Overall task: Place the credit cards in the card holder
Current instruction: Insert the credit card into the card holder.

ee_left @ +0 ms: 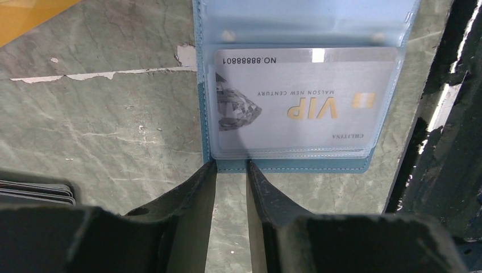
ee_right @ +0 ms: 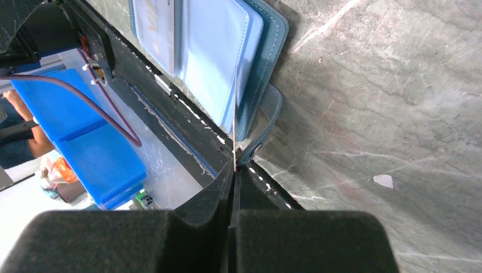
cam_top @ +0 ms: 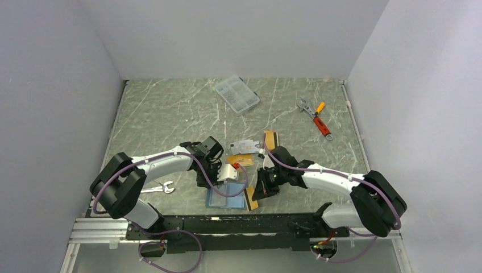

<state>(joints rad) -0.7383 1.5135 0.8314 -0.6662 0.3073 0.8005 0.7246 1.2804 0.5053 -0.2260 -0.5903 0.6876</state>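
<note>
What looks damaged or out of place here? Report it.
The tabletop is chipped: a white flake mark sits right beside the card holder, with a ragged pale line running from it. Nothing else stands out.

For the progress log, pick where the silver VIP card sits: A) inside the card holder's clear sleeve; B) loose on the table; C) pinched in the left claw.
A: the silver VIP card sits behind clear plastic inside the card holder, and the left claw is empty.

High behind, looking down over the whole table (cam_top: pixel 170 114); both wrists close and low, meeting at the card holder (ee_left: pixel 295 166), right apparently edge-on.
</note>
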